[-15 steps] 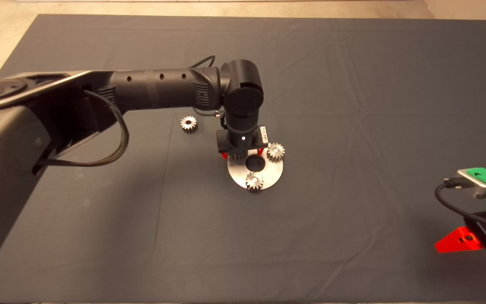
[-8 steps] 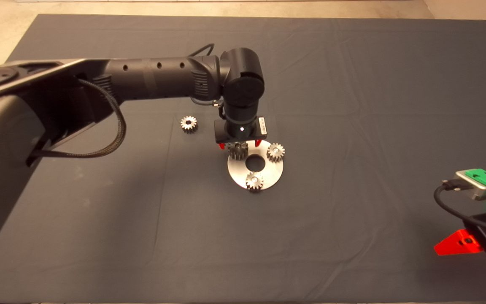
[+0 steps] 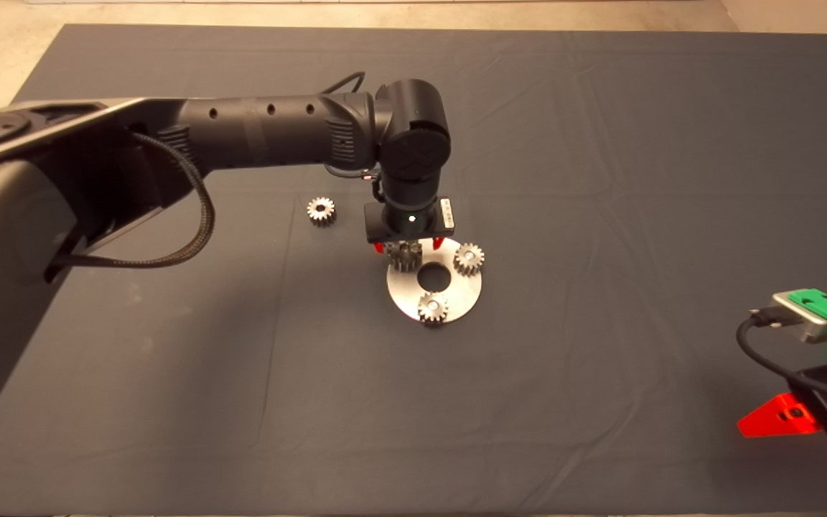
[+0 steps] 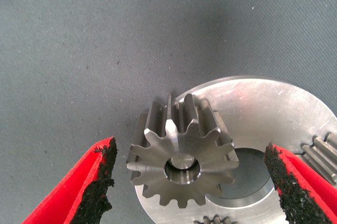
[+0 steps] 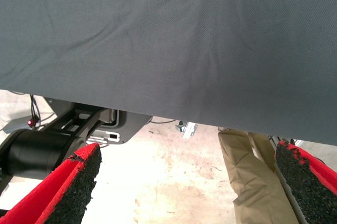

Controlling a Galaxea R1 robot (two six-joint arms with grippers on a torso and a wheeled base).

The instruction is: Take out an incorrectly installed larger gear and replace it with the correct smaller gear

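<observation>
A round silver plate [image 3: 456,296] lies mid-mat and carries three gears. My left gripper [image 3: 408,248] hovers over its far-left side, open. In the left wrist view the red fingers [image 4: 100,179] stand wide apart on either side of the larger gear [image 4: 181,163], clear of its teeth. That gear [image 3: 405,256] sits on a peg, overlapping the plate's centre hole [image 3: 433,275]. The smaller gear [image 3: 321,210], with a dark centre hole, lies loose on the mat to the left of the plate. My right gripper [image 3: 779,420] waits open at the lower right edge.
Two more small gears [image 3: 469,258] [image 3: 433,307] sit on the plate's right and near rims. The left arm [image 3: 263,140] spans the mat from the left. The right wrist view shows the mat edge [image 5: 174,113], floor and the robot base beneath.
The left gripper has lifted and drawn back from the plate, uncovering the gear, which stays on its peg. Since half a second ago it has barely moved. The right gripper has drifted slightly lower.
</observation>
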